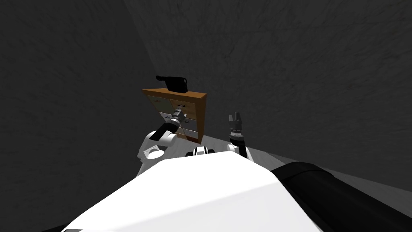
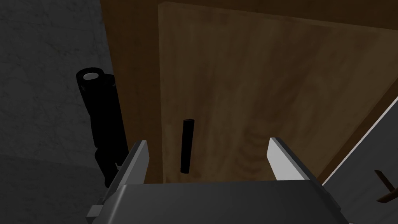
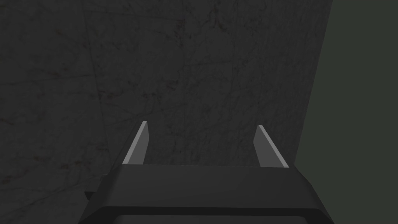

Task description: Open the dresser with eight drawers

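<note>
A brown dresser [image 1: 200, 114] with brown and pale drawer fronts stands against the dark wall ahead. My left gripper [image 1: 180, 109] reaches up to an upper right drawer of it. In the left wrist view the gripper [image 2: 208, 144] is open, its fingers [image 2: 280, 155] standing either side of a short black bar handle [image 2: 187, 145] on a brown drawer front [image 2: 264, 85]. The handle lies between the fingers, nearer one of them, and neither touches it. My right gripper [image 1: 235, 117] is raised to the right of the dresser and stands open [image 3: 202, 134] with nothing in it.
A black object [image 1: 174, 83] lies on the dresser top; in the left wrist view it is a dark tube [image 2: 102, 116] beside the frame. A pale drawer front [image 2: 369, 171] with a brown handle adjoins the brown one. A dark rounded shape [image 1: 342, 197] sits low at my right.
</note>
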